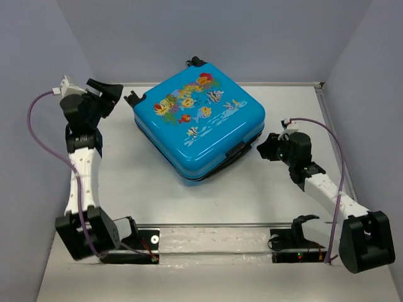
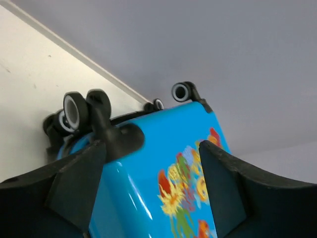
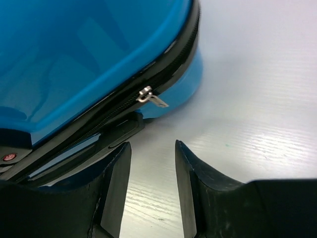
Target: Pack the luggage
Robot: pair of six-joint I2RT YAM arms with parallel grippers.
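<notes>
At the near edge, the 2 white-and-black arms are reaching out over the pale, faintly grained tabletop point(image 1: 157, 201). The right hand point(image 3: 152, 146) is hovering low just beside the luggage's right side, its 2 matte black fingers point(image 3: 116, 188) standing apart with only bare tabletop between them. In the middle of the tabletop, the luggage point(image 1: 201, 126) is lying flat, turned diagonally. It is a glossy bright-blue hard shell with rounded corners, printed with fish and coral. A black zipper band is running around its side, and a small metal zipper pull point(image 3: 151, 98) is hanging from it. Farther back on the left, the left hand point(image 1: 116, 95) is gaping wide, pointing at the luggage's far-left corner, where round black wheels point(image 2: 74, 109) are jutting out.
</notes>
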